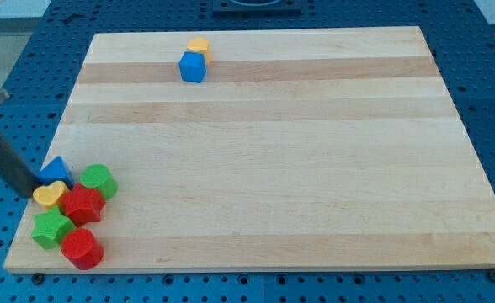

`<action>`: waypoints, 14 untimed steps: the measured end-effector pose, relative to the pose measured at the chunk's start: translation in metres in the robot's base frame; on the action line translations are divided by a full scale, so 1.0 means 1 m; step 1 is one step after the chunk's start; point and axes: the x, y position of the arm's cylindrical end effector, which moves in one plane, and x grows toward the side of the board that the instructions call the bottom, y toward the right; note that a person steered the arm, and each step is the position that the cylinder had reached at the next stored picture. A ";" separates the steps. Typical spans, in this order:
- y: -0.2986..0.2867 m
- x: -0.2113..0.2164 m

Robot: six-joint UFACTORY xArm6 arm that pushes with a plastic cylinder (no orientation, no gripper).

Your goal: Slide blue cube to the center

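Blue cube (193, 66) sits near the bench's (298, 168) top edge, well apart from my tip (27, 195), up and to its right in the view, touching a yellow block (199, 45) just above it. I carry no pincer, only a dark rod, so nothing opens or closes. My tip rests at the bench's left edge, just left of a yellow heart (50, 194) and blue triangle (56, 169). Right of my tip cluster a green cylinder (98, 180), red block (82, 204), green star (51, 228) and red cylinder (82, 248).
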 end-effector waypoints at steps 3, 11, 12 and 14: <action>-0.002 -0.046; 0.068 -0.235; 0.110 -0.232; 0.194 -0.226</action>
